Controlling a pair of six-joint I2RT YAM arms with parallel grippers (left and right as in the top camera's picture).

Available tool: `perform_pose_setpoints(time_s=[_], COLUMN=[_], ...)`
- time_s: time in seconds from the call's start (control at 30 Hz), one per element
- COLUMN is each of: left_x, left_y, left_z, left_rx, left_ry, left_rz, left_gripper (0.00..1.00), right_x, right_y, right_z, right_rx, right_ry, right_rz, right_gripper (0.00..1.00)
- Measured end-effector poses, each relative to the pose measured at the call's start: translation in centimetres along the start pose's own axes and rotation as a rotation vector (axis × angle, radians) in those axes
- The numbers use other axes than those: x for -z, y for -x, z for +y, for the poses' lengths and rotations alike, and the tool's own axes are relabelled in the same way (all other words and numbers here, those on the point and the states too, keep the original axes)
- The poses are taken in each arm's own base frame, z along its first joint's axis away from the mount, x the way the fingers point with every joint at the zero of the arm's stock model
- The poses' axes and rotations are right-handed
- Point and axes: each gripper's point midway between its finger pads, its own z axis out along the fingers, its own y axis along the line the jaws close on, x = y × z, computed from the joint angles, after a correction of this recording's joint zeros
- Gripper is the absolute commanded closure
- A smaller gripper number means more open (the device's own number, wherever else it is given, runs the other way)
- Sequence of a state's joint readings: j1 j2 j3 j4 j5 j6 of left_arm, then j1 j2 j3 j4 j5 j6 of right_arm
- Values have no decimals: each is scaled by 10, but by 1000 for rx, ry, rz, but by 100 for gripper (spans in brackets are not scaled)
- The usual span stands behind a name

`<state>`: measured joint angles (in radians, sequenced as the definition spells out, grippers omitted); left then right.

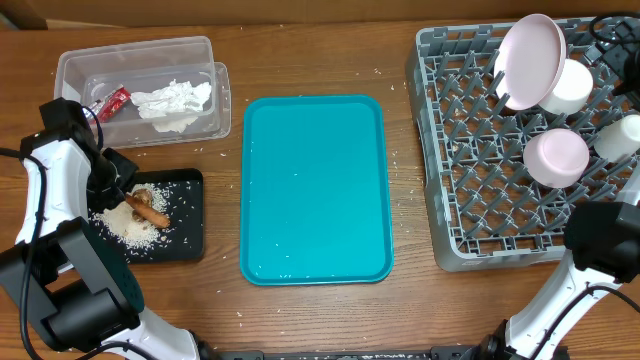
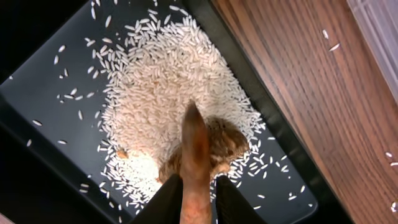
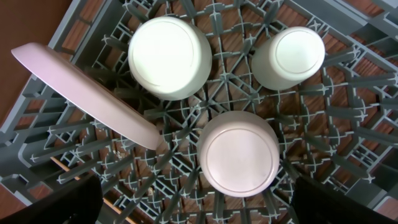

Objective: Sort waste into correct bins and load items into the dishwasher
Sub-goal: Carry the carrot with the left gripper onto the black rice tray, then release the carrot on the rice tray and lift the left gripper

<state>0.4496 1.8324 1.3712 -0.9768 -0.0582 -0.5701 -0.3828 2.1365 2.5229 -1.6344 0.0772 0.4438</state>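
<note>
Brown and tapering, the rough stick-shaped food scrap (image 2: 194, 146) is sitting clenched in your left gripper (image 2: 196, 185), its tip pointing toward twelve o'clock over the heap of matte white rice grains (image 2: 155, 81). You are holding it over the shallow black rectangular plastic tray (image 2: 37, 87), probably because food waste is collecting there. At eleven o'clock of the glossy teal serving tray (image 1: 315, 190), the clear plastic bin (image 1: 140, 62) is keeping crumpled white paper (image 1: 175, 100) apart. At three o'clock, your right gripper (image 3: 199, 204) is hovering released over the grey lattice dish rack (image 3: 348, 124).
</note>
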Motion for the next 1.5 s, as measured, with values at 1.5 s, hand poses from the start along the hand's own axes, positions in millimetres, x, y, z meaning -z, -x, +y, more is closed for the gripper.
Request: perform_pose_setpoints(time_s=[1.5], left_x=[-20], left_y=[-8], left_z=[9], left_rx=[-112], left_ry=[30], left_rz=[-3], left_gripper=[80], right_x=[0], right_y=[0], right_z=[0], right_rx=[0], right_ry=[0], right_rz=[0], right_gripper=[0])
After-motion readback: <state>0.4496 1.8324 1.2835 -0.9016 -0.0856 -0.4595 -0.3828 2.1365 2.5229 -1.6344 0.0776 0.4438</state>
